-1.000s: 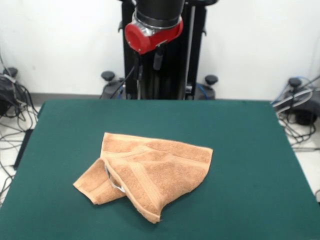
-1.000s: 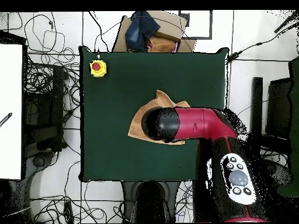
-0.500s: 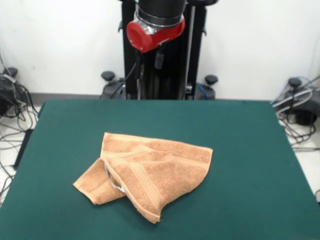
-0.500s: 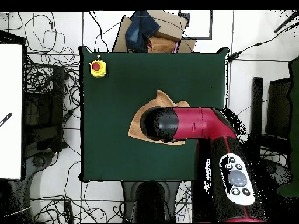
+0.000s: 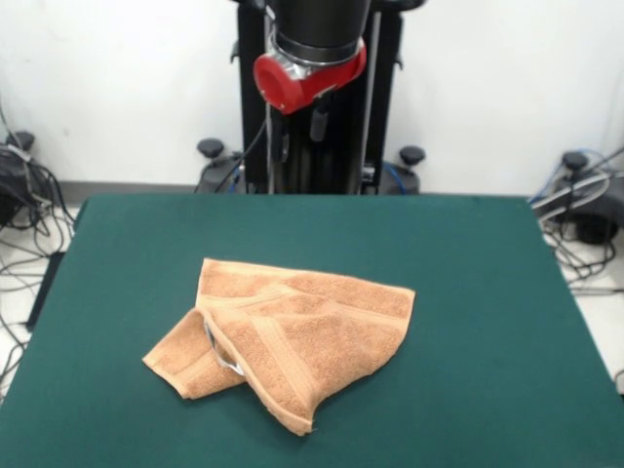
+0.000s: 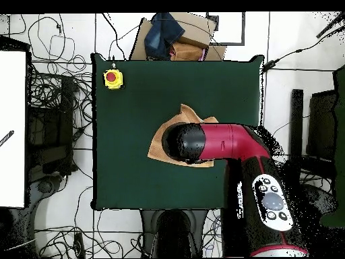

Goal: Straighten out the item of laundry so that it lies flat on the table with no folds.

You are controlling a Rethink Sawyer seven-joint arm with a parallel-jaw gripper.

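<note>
Against the picture from 1 second ago, arm (image 5: 312, 49) shifted slightly rightward and downward in the front view, red collar now farther from the top edge; in the overhead view, its black head (image 6: 185, 143) nudged a little and the grey button panel (image 6: 272, 202) moved higher. Towel (image 5: 283, 336) unchanged, in the same place and the same crumple. Front view only: towel lying on the near-middle of the green worktop (image 5: 468, 292), folded over itself, 1 flap tucked under at the left, woven bands running diagonally, a small white tag (image 5: 219, 353) peeking out at the fold, a pointed corner toward the near edge. Front view also: 2 dark prongs of the gripper (image 5: 300, 132) hanging below the red collar, well above the worktop and apart from the towel; cannot tell whether spread or closed. Overhead view only: most of the towel (image 6: 162, 141) hidden beneath the arm, only its left edge and a top corner exposed; a yellow box with a red button (image 6: 112, 79) at 1 corner of the worktop (image 6: 135, 175); cardboard boxes (image 6: 195, 34) with dark blue cloth (image 6: 165, 30) just beyond the far edge; cables (image 6: 60, 88) strewn over the floor around.
</note>
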